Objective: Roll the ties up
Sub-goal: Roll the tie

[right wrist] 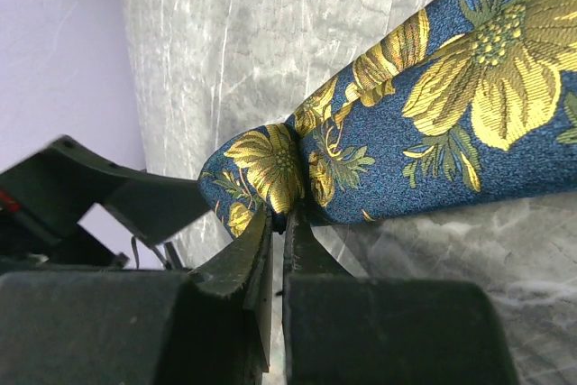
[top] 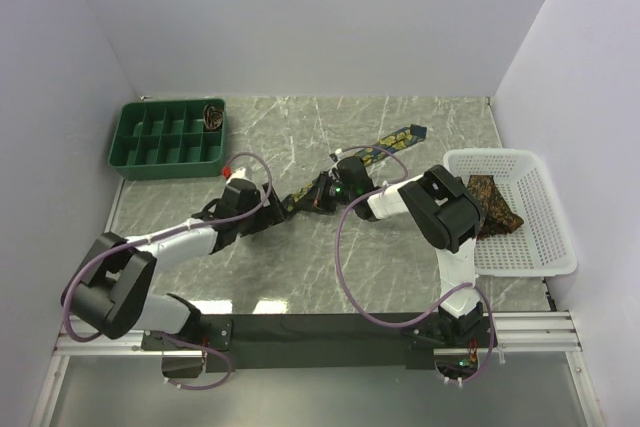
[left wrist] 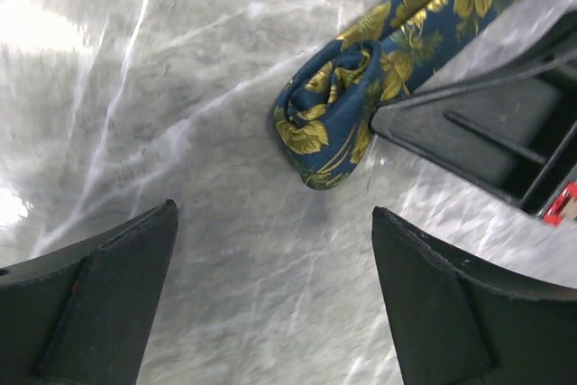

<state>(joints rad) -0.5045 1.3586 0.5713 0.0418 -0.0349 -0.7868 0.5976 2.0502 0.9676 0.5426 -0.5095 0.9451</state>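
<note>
The two arms reach from the near edge of the marble table toward its middle, and they meet there over one tie.

The left gripper hovers just above the table. Its fingers stand wide apart and nothing is between them. The table surface shows in the gap, and the rolled end of the tie lies a little beyond the fingertips without touching them.

The right gripper comes from the other side. Its fingers are pressed together, with only a thin line between them. The tips sit exactly in the crease where the roll begins, and the fabric seems to be pinched there. In the left wrist view the black tip of this gripper touches the side of the roll.

The navy tie with yellow flowers lies flat on the table. From the small, tight roll between the two grippers it runs diagonally away to the far right, and its pointed end is the farthest part.

On the right side of the table stands a white basket, and the brown ties lie in it in a loose heap.

At the far left is a green tray with many compartments. A small roll of brownish fabric sits in the right compartment of its far row.
</note>
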